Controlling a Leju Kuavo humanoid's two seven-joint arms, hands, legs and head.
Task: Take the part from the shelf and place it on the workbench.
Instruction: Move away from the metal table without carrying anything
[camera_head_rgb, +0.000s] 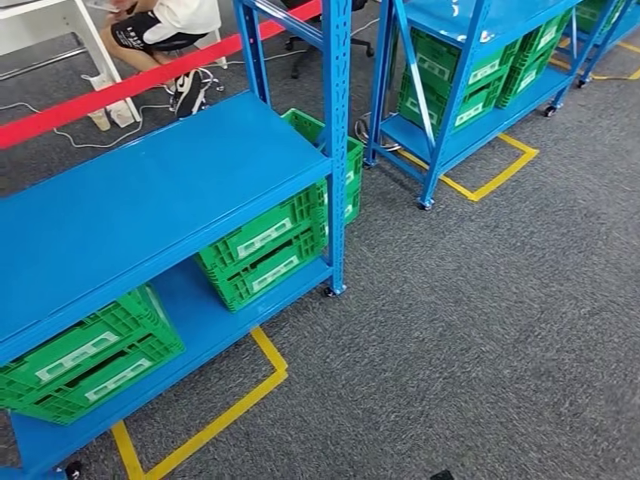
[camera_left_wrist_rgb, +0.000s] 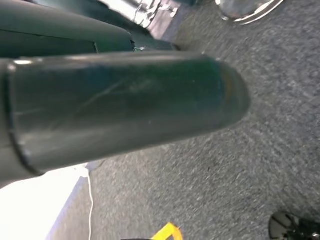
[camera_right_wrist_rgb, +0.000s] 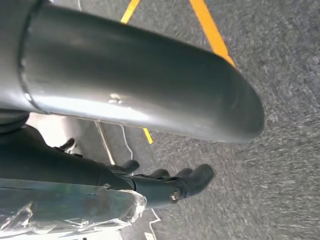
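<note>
Slip risk: plastic-wrapped part lies against right hand, fingers straight alongside it, clamp uncertain; left hand fingers likewise untellable; slick wrap could slide onto carpet beside blue shelf.

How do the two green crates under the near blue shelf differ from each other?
The left green crate sits at the picture's lower left, well inside the near blue shelf and partly shaded by its top. The right green crate sits by the corner post, and its far end juts out past the back of the frame. Both are latticed, carry pale label strips, and rest on the bottom board.
</note>
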